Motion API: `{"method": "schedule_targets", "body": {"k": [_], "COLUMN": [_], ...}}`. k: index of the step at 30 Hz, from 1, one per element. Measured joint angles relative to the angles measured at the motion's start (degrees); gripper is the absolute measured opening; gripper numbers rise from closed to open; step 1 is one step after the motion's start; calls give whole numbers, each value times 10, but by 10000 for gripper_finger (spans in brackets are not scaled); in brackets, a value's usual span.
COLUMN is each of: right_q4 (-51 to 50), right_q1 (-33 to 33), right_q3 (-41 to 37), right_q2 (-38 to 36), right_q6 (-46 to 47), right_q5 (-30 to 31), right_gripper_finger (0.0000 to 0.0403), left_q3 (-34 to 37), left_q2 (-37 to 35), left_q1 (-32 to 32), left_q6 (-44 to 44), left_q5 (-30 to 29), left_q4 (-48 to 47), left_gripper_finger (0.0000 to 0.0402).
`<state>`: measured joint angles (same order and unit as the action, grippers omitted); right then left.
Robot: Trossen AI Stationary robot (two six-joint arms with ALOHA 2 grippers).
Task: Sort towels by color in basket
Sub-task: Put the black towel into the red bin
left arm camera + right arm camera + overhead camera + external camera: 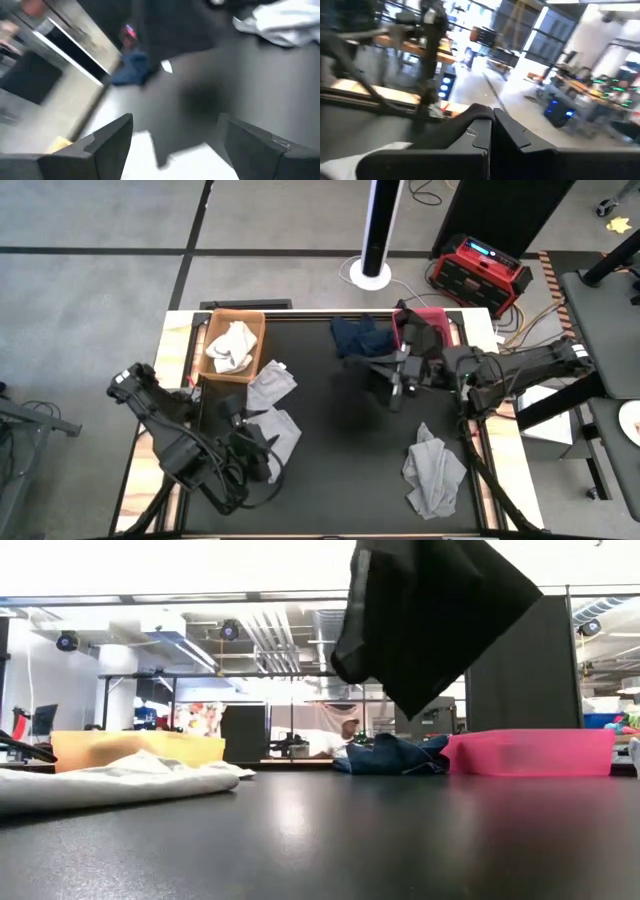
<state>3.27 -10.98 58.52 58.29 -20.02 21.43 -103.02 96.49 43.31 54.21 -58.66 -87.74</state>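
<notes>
A black towel (383, 387) hangs in the air over the table's far middle, and my right gripper (407, 376) is shut on it. A navy towel (357, 336) lies beside the pink basket (437, 316) at the far edge. A white towel (231, 346) lies in the orange basket (250, 320). Two light grey towels (274, 408) lie near the left edge. Over them my left gripper (175, 145) stands open with nothing between its fingers. Another grey towel (433, 472) lies at the near right. My right gripper reaches in level from the table's right and holds the black towel at its upper part (395, 380); the cloth itself hides the exact spot. The towel hangs bunched below the fingers, and its lowest corner (415, 708) is well clear of the table.
The table's middle and near middle are bare black mat (340, 470). The two baskets stand along the far edge, the orange one at the left and the pink one at the right. A red device (480, 272) and cables sit on the floor beyond the table.
</notes>
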Motion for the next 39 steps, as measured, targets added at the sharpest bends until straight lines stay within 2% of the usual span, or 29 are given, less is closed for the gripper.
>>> {"method": "schedule_targets", "body": {"k": [4, 7, 12, 16, 20, 26, 28, 32, 35, 39], "right_q4": [16, 68, 211, 279, 284, 281, 274, 238, 225, 225], "right_q1": [0, 0, 0, 0, 0, 2, 1, -4, -10, -11], "right_q3": [-7, -26, -89, -140, -159, -167, -166, -167, -168, -169], "right_q2": [-1, -2, -3, -4, -4, 2, 1, 2, 5, 7], "right_q6": [14, 16, 26, 38, 44, 40, 39, 37, 39, 44], "right_q5": [-64, -106, -199, -214, -182, -169, -169, -174, -174, -175], "right_gripper_finger": [9, 9, 9, 9, 9, 9, 9, 9, 9, 9], "left_q3": [46, 94, 153, 174, 195, 233, 252, 286, 309, 337], "left_q2": [0, 0, 0, 0, 0, -1, -5, -15, -15, -15], "left_q1": [0, 0, -3, -5, -16, -63, -88, -145, -175, -206], "left_q6": [-3, -47, -74, -74, -161, -437, -498, -550, -556, -567], "left_q5": [-127, -176, -203, -193, -134, 17, 59, 110, 122, 178], "left_q4": [61, 146, 233, 279, 389, 656, 727, 828, 872, 933], "left_gripper_finger": [278, 278, 276, 271, 269, 269, 269, 269, 269, 269]}}
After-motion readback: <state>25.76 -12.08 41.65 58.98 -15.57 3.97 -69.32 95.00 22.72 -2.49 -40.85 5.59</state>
